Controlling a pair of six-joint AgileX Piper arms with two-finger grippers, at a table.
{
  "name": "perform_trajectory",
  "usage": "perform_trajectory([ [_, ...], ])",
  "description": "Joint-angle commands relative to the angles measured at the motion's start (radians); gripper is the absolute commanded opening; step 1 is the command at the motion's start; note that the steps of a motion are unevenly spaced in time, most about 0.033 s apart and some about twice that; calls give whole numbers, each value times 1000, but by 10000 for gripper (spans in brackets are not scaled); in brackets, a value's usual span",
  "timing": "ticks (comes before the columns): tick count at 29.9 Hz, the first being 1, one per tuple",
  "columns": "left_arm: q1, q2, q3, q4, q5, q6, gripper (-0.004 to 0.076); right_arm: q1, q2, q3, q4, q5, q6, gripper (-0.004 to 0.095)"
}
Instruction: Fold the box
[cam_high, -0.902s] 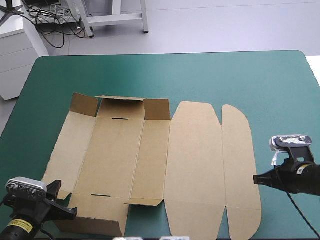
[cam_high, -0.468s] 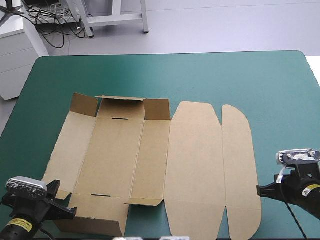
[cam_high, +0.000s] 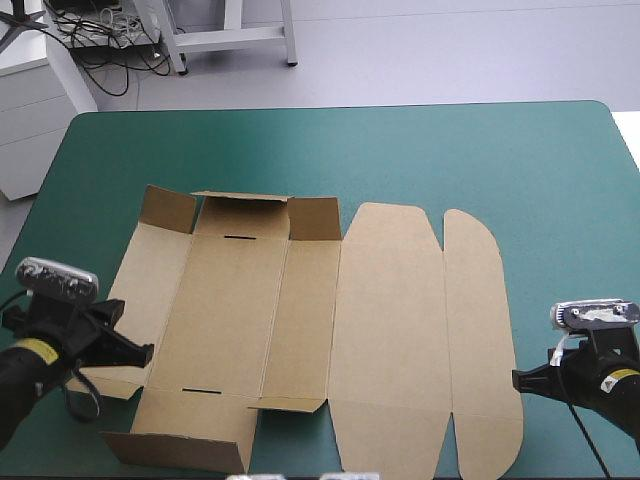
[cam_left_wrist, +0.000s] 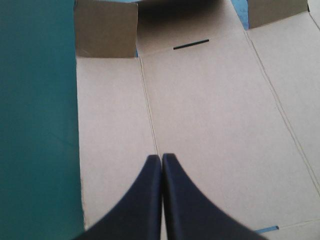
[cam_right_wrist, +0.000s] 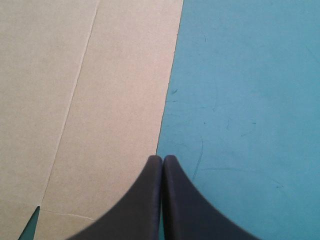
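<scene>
Brown box (cam_high: 300, 330) lies mostly flat mid-desk (cam_high: 560, 170), far flaps on its left part raised. L jaws pinched together, empty, over box's left panels. R jaws same, at box's right edge.

Teal-green cover (cam_high: 400, 150), faint scuffs (cam_right_wrist: 202, 147) perhaps

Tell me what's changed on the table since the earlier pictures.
The left gripper moved away from the near-left corner of the box, going along its left side toward the far side. The right gripper drew back slightly toward the near side. Both stayed shut, holding nothing, and the box did not move.
</scene>
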Motion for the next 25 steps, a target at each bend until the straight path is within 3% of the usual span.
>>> perform_trajectory([
  [1,-1,137,-140,-17,-27,18,-10,-4,8,-25,1,-68,-6,-19],
  [8,14,378,-311,-23,35,67,-10,-4,8,-25,1,-67,-6,-19],
  [13,113,503,-412,-78,84,109,-10,-4,8,-25,1,-67,-6,-19],
  [25,607,668,-466,-341,205,225,-10,-4,8,-25,1,-74,-6,-19],
])
